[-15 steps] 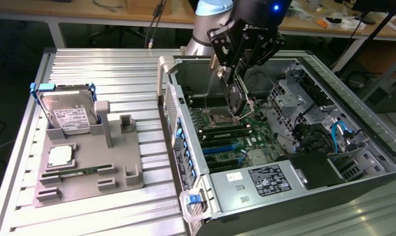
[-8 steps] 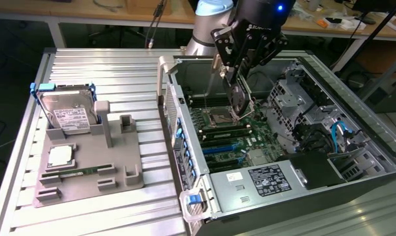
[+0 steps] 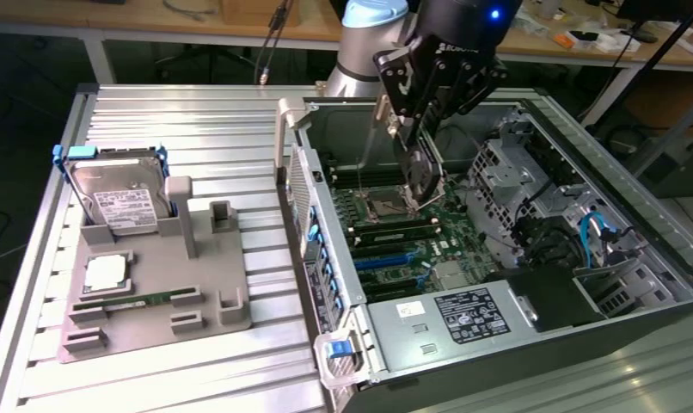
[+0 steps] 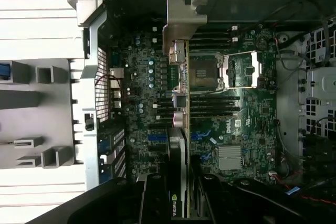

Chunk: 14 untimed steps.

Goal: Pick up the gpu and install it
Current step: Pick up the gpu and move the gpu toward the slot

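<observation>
End effector (image 3: 420,129) grasps the gpu (image 4: 181,103) edge-on, its silver bracket (image 4: 185,17) forward, over the motherboard (image 4: 137,77) inside the open computer case (image 3: 639,297).

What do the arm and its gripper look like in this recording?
The arm is a silver-grey tube with a light blue cap at its joint. The gripper has a black body with white lettering and a small blue light. Its fingers are black and blocky.
</observation>
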Each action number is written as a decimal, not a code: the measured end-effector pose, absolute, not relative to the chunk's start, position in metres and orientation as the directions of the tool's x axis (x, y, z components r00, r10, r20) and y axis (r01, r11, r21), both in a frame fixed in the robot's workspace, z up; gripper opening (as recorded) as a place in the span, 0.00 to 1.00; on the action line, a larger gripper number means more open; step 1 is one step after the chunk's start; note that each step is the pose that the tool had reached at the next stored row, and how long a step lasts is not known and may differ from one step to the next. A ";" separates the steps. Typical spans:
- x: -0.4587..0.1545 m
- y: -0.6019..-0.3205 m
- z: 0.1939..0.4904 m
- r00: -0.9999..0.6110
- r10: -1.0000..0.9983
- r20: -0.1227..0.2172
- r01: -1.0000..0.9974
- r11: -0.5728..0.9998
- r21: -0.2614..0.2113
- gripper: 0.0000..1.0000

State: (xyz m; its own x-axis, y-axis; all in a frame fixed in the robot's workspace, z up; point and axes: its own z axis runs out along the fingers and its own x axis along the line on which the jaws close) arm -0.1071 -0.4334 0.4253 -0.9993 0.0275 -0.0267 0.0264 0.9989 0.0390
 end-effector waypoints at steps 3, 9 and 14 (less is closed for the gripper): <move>-0.106 -0.433 0.425 -0.999 0.027 -0.027 0.026 0.999 0.039 0.27; -0.102 -0.433 0.425 -0.999 0.028 -0.027 0.026 0.999 0.039 0.27; -0.099 -0.433 0.425 -0.999 0.027 -0.027 0.026 0.999 0.039 0.27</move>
